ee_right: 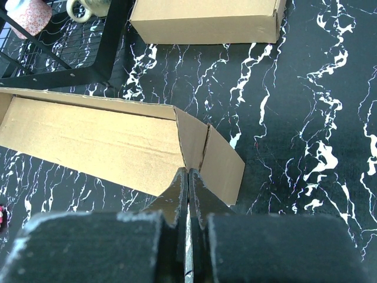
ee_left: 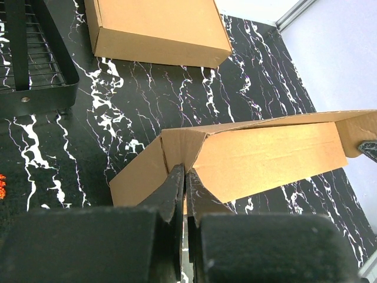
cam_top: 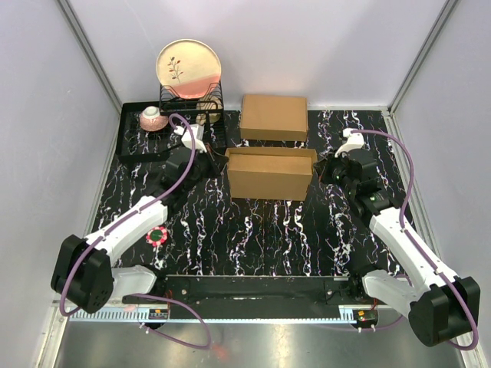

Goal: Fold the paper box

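Observation:
The paper box point(cam_top: 271, 175) lies mid-table, a brown cardboard mailer with one long panel raised and its short end flaps bent at the creases. My left gripper point(cam_top: 217, 158) is at its left end. In the left wrist view its jaws point(ee_left: 186, 174) are shut, tips closed on the creased end flap of the paper box point(ee_left: 271, 156). My right gripper point(cam_top: 327, 170) is at the right end. Its jaws point(ee_right: 188, 171) are also shut, tips closed on the folded end flap of the paper box point(ee_right: 88, 141). Thin cardboard is pinched between each pair of fingers.
A second, neatly made-up cardboard box point(cam_top: 274, 116) sits just behind. At the back left, a black tray point(cam_top: 134, 146) carries a wire rack point(cam_top: 192, 103) with a plate point(cam_top: 189, 67) and a pink cup point(cam_top: 153, 117). A small red and green object point(cam_top: 157, 235) lies beside the left arm.

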Controlling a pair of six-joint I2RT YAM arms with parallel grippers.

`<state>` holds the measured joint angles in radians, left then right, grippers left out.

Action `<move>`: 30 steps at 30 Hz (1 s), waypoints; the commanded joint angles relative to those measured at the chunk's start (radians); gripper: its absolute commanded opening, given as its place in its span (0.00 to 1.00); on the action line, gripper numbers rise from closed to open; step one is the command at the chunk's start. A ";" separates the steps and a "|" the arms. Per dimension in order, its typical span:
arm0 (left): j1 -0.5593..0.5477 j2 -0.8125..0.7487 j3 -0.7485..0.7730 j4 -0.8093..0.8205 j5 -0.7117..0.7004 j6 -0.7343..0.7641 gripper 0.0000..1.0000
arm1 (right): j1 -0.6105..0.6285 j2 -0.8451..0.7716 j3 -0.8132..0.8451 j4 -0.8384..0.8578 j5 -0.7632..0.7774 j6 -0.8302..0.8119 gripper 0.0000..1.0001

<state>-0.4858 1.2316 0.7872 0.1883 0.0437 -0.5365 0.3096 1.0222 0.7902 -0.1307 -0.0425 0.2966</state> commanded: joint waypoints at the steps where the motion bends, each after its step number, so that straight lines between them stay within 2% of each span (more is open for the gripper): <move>1: -0.004 0.025 -0.039 -0.070 -0.027 0.021 0.00 | 0.011 0.018 -0.039 -0.066 0.036 -0.020 0.00; 13: -0.017 0.003 -0.062 -0.066 -0.076 0.026 0.00 | 0.031 0.032 -0.059 -0.040 0.036 0.039 0.00; 21: -0.025 0.011 -0.063 -0.070 -0.091 0.036 0.00 | 0.049 0.050 -0.138 0.028 0.079 0.092 0.00; 30: -0.025 0.011 -0.059 -0.093 -0.119 0.044 0.00 | 0.049 0.036 -0.177 0.005 0.105 0.105 0.00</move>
<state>-0.5117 1.2297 0.7586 0.2138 -0.0235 -0.5186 0.3458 1.0328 0.6670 0.0574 0.0410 0.3824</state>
